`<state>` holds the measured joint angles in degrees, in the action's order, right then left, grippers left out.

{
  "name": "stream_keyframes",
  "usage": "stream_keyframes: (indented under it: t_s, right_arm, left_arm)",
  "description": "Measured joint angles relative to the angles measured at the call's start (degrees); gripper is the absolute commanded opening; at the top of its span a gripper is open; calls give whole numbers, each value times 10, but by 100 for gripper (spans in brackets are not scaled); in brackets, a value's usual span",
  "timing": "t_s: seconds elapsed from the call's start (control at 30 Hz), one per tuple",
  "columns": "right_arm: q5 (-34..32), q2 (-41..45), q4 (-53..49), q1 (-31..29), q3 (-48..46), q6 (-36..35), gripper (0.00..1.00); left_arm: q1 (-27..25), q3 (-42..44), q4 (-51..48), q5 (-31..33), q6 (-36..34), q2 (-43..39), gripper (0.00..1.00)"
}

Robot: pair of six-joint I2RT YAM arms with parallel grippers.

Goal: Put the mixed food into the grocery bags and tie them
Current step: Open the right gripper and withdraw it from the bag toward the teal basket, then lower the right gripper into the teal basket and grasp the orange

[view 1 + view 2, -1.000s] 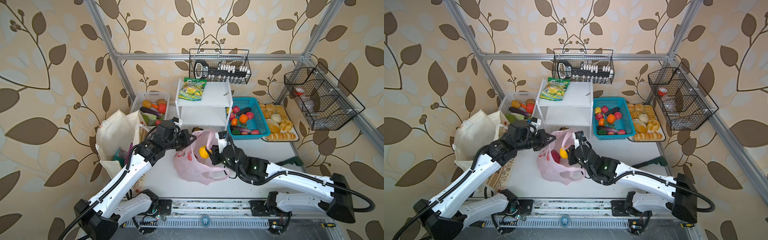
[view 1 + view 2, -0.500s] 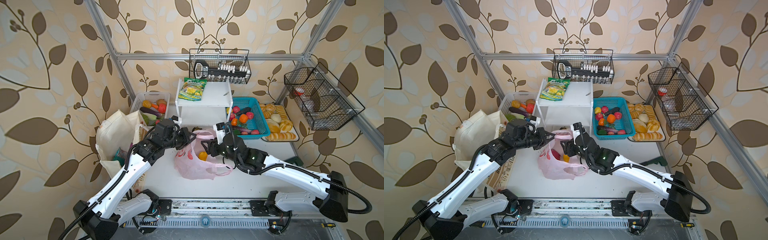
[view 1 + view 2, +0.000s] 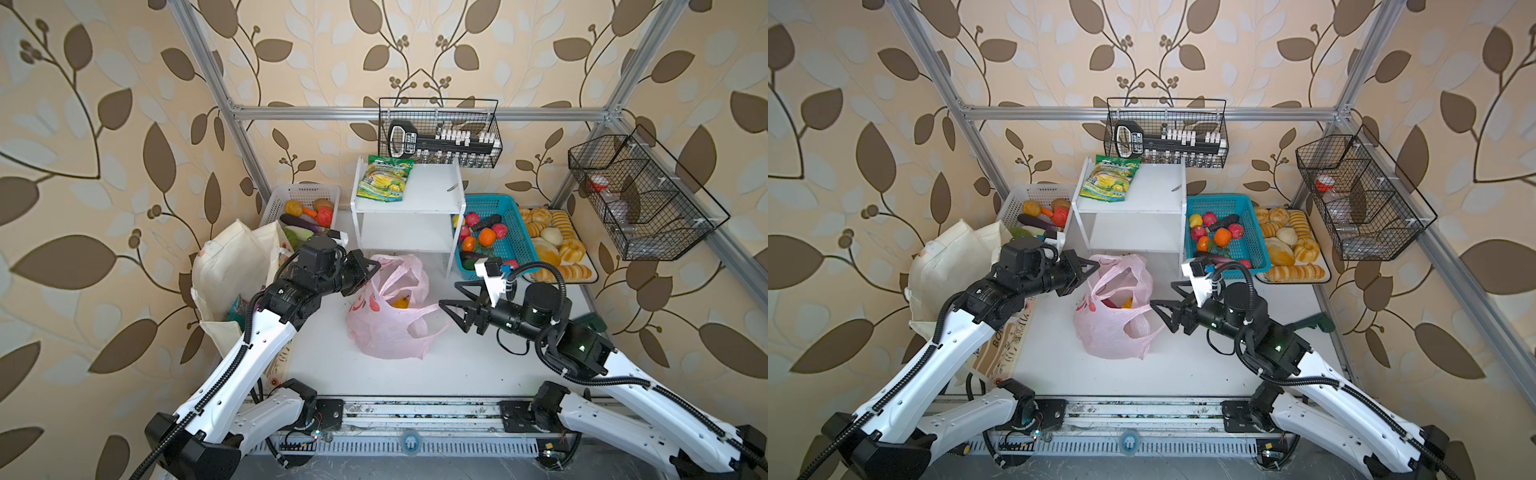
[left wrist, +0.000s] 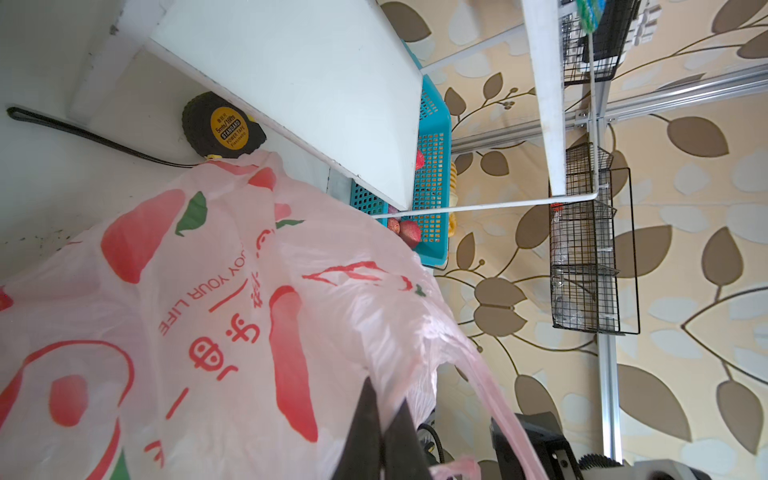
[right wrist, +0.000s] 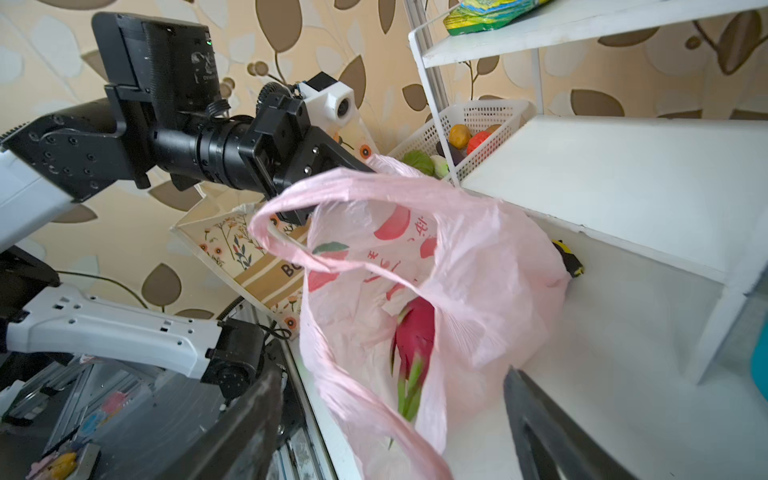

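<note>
Pink translucent plastic bag (image 3: 386, 332) with a red fruit print slumps mid-table, a magenta dragon fruit (image 5: 415, 332) and a yellow toy fruit (image 3: 401, 300) inside, and just beside its loose loop the right gripper (image 3: 449, 294) hangs with fingers spread wide, holding nothing. Further in, the left gripper (image 3: 371, 268) is pinched tight on the bag's rim, lifting the mouth open. I'd say it should hold that rim high and taut while the right fetches fruit from the teal plastic basket (image 3: 509, 245) at the back, dropping each clear of the loop handles.
</note>
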<state>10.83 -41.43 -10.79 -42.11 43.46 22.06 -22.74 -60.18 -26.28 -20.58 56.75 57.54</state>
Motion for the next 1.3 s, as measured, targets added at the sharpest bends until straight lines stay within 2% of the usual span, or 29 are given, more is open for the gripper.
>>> stream_keyframes:
  t_s: [0.1, 0.17, 0.3, 0.37, 0.47, 0.6, 0.8, 1.07, 1.2, 1.3]
  right_arm:
    - [-3, 14, -32, 72, 2, 9, 78]
    - [-23, -7, -59, 137, 11, 30, 75]
    - [-53, -122, -96, 293, 37, 80, 72]
    - [-86, -202, -101, 327, 55, 92, 73]
    - [-144, -320, -108, 339, 108, 95, 75]
    - [-201, -474, -116, 346, 241, 99, 75]
    - [-226, -655, -127, 358, 425, 115, 75]
    - [-217, -803, -173, 374, 571, 132, 73]
    - [-213, -831, -191, 376, 587, 141, 68]
    - [-211, -836, -200, 377, 587, 146, 68]
  left_arm:
    - [3, 6, 1, 0, 5, -2, 0]
    - [5, 7, 5, 0, 5, -2, 0]
    - [7, 10, 13, -1, 6, -3, 0]
    - [7, 14, 14, -2, 5, -5, 0]
    - [7, 16, 15, -2, 5, -7, 0]
    - [7, 16, 15, -4, 2, -8, 0]
    - [7, 16, 15, -6, -6, -8, 0]
    - [7, 16, 7, -10, -26, 0, 0]
    - [8, 13, 1, -11, -38, 4, 0]
    - [11, 12, 0, -12, -43, 4, 0]
